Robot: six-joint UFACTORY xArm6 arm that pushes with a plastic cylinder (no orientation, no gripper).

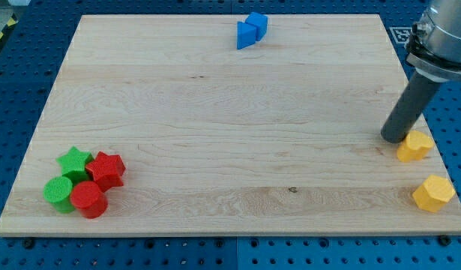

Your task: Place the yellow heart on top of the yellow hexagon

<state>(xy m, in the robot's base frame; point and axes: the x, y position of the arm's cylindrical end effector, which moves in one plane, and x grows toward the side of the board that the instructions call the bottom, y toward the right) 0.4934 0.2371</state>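
The yellow heart [414, 145] lies near the board's right edge. The yellow hexagon [433, 193] sits below it, at the lower right corner, a short gap apart from the heart. My tip [396, 138] rests on the board touching or nearly touching the heart's upper left side. The dark rod rises from it toward the view's top right.
A green star [74, 160], a green cylinder [59, 193], a red star and a red cylinder [88, 199] cluster at the lower left. Two blue blocks [251, 30] sit at the top centre. The wooden board [215, 112] lies on a blue perforated table.
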